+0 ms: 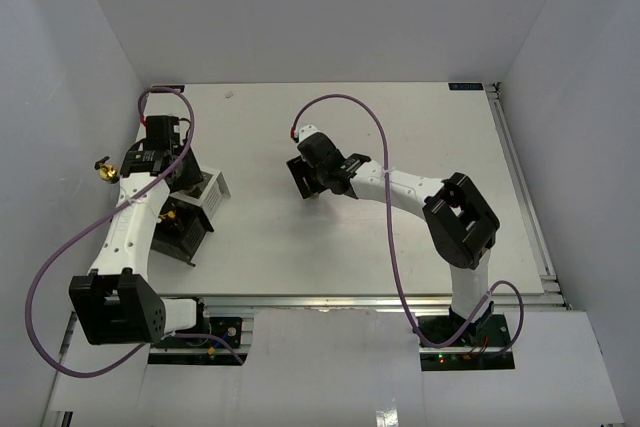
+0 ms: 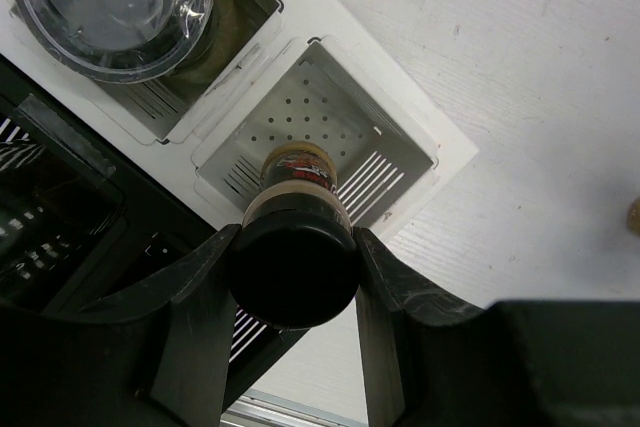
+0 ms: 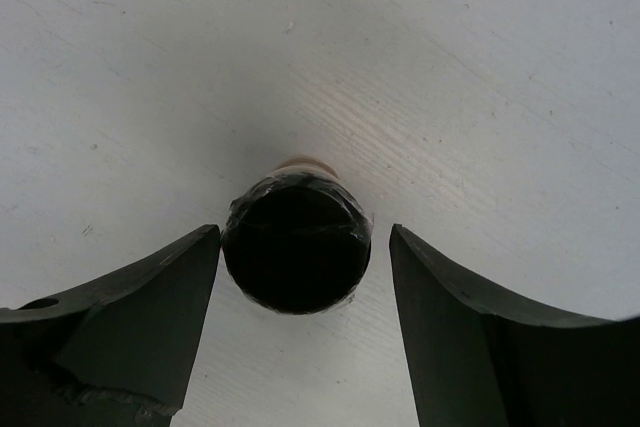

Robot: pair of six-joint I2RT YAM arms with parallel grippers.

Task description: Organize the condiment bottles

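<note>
My left gripper (image 2: 295,239) is shut on the black cap of a slim dark bottle (image 2: 298,175) with a red and yellow label. It holds the bottle upright over a white perforated compartment (image 2: 400,142) of the rack (image 1: 190,227). A squat clear jar (image 2: 110,2) sits in the neighbouring compartment. My right gripper (image 3: 305,234) is open, a finger on either side of a second black-capped bottle (image 3: 296,245) standing on the table, without gripping it. In the top view the right gripper (image 1: 308,179) is near the table's middle. A gold-capped bottle (image 1: 103,169) shows at the far left.
The black-and-white rack lies at the table's left under my left arm (image 1: 130,227). A purple cable (image 1: 385,147) loops over the right arm. White walls close in the table (image 1: 400,247) on three sides. A metal rail (image 1: 520,187) runs along its right edge.
</note>
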